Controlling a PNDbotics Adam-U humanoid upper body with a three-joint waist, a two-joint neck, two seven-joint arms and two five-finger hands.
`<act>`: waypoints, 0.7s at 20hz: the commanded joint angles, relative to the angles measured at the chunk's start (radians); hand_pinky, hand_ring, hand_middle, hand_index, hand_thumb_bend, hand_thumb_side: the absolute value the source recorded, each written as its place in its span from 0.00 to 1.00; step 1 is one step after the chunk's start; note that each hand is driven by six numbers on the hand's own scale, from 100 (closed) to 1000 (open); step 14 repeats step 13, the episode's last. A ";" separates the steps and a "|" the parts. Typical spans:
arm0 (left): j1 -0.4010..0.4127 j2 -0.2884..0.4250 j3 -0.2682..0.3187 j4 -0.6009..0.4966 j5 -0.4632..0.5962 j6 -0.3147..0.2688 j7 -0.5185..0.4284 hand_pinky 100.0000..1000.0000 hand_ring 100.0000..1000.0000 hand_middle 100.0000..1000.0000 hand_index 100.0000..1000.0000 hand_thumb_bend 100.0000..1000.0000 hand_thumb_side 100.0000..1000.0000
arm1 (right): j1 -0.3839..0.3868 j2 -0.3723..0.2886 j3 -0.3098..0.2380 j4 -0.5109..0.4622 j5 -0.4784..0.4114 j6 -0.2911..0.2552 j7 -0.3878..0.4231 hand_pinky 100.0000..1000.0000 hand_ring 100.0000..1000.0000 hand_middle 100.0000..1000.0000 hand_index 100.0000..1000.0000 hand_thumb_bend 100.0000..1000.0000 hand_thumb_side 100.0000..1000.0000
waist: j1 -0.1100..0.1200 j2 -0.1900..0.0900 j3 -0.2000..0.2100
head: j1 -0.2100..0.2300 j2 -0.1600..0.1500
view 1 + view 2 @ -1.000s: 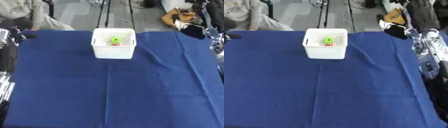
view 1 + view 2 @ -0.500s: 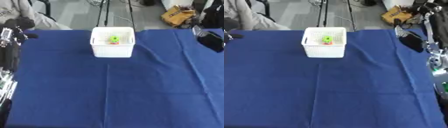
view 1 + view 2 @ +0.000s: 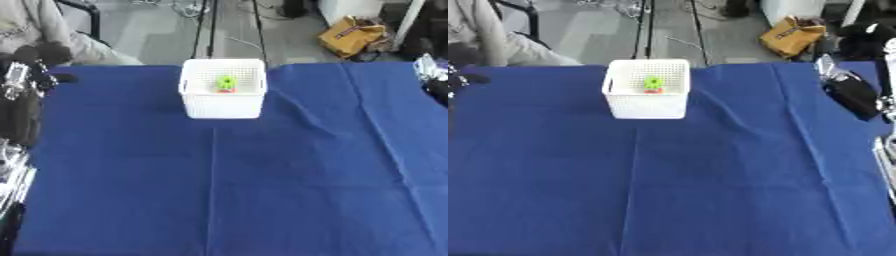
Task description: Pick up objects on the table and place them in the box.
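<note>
A white mesh box (image 3: pixel 223 90) stands near the far edge of a table draped in a blue cloth (image 3: pixel 262 190), roughly midway between its left and right sides. Inside the box lies a small green object (image 3: pixel 227 82) with a patch of red beneath it; too little shows to say what it is. No other loose object shows on the cloth, which suggests the task is at or near its end.

The robot's right hand (image 3: pixel 852 92) sits at the table's right edge, level with the box and well apart from it; whether its fingers are straight or curled cannot be told. The left hand (image 3: pixel 26 75) shows at the table's left edge, near the far left corner, also well apart from the box, and its finger state is likewise unclear. Neither hand visibly holds anything.

The box lies inward from both hands, about equally far from each, so neither arm has a clear advantage for any further reach toward it.
</note>
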 commanded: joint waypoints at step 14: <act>0.012 0.003 0.015 -0.021 -0.001 0.000 0.001 0.63 0.81 0.70 0.79 0.13 1.00 | 0.001 -0.005 -0.021 -0.032 -0.040 -0.007 -0.021 0.55 0.68 0.51 0.68 0.25 0.52 | 0.003 -0.012 0.009 | -0.002 0.010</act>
